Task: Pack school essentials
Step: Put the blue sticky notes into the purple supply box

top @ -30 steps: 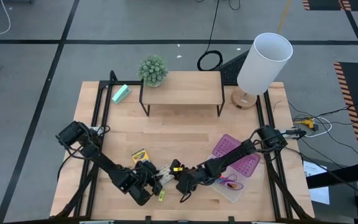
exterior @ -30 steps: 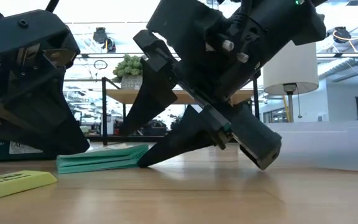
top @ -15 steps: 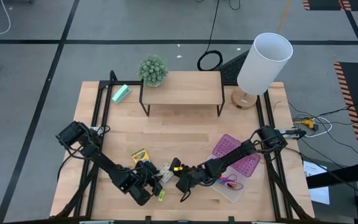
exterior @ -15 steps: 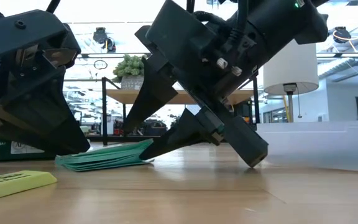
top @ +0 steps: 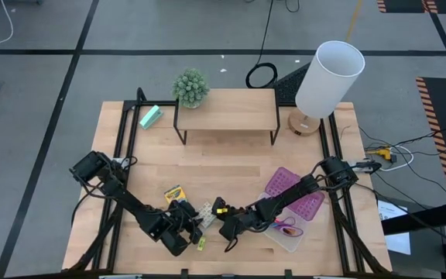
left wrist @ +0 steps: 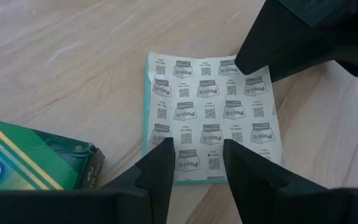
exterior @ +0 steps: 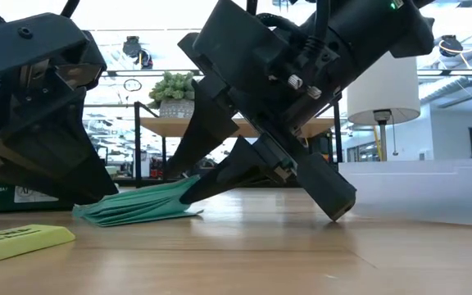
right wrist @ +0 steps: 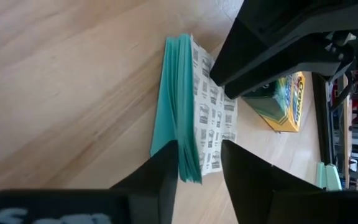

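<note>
Right jaws [right wrist: 197,165] astride card pack [right wrist: 194,115] edge

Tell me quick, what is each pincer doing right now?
Left pincer: open, fingers resting on the sticky note pad, holding nothing.
Right pincer: open, fingers either side of the pad's edge, not gripping it yet.

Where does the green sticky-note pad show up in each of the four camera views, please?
High view: the pad is a small patch between the two grippers, near the table's front edge.
Low view: lower left, one edge tilted up off the wood.
Left wrist view: centre, printed backing up.
Right wrist view: centre, seen edge-on.
Shared landmark: the crayon box, beside the pad in both wrist views and the high view.
</note>
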`<control>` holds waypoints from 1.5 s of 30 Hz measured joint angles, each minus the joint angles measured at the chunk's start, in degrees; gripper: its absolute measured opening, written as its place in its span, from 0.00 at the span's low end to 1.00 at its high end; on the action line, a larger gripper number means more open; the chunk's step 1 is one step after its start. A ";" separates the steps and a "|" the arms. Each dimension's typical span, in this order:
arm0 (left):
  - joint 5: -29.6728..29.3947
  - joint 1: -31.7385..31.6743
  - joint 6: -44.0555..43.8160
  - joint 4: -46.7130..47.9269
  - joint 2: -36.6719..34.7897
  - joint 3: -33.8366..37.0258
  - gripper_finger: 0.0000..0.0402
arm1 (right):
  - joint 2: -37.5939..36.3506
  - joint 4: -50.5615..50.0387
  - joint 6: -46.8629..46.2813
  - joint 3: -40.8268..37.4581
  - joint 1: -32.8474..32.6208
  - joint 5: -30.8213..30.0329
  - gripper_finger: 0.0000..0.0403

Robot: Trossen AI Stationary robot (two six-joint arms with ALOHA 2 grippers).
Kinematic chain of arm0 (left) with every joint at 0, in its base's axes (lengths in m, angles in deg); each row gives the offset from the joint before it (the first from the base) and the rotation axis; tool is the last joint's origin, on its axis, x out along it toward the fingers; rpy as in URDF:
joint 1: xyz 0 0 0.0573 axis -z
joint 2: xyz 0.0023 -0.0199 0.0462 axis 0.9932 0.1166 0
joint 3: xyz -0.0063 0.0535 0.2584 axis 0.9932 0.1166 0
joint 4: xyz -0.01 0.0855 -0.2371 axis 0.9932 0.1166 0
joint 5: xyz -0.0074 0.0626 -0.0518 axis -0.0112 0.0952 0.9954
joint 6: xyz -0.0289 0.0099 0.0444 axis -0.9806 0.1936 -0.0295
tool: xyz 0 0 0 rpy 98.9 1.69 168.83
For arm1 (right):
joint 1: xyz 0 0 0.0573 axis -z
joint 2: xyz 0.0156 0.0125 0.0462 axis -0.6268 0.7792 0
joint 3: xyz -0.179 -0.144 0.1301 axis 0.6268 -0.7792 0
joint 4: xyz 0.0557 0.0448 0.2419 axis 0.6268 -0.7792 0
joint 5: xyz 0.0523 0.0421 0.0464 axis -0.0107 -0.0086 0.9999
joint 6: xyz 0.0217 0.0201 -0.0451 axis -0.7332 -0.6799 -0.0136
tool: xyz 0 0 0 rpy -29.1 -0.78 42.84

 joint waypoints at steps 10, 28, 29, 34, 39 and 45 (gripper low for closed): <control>-0.80 0.02 1.37 -0.20 -0.13 -0.02 0.36 | -0.02 -0.23 1.46 0.00 -1.10 0.00 0.15; -2.99 0.04 8.57 0.13 -6.93 0.11 0.36 | -0.04 -0.26 1.29 0.00 -1.09 0.05 0.01; -3.01 0.04 8.51 0.11 -6.93 0.11 0.36 | -0.04 -0.26 1.26 0.00 -1.07 0.05 0.01; -4.79 0.20 11.74 -1.38 -6.95 -0.50 0.36 | -0.07 -0.26 0.94 0.00 -1.05 0.05 0.00; -5.30 0.41 18.81 -1.55 -6.99 -2.37 0.36 | -0.09 -0.28 0.62 0.00 -0.94 0.10 0.00; -9.80 1.32 31.12 -2.35 -6.21 -6.51 0.40 | -1.06 -1.11 -2.62 0.00 -0.20 0.49 0.00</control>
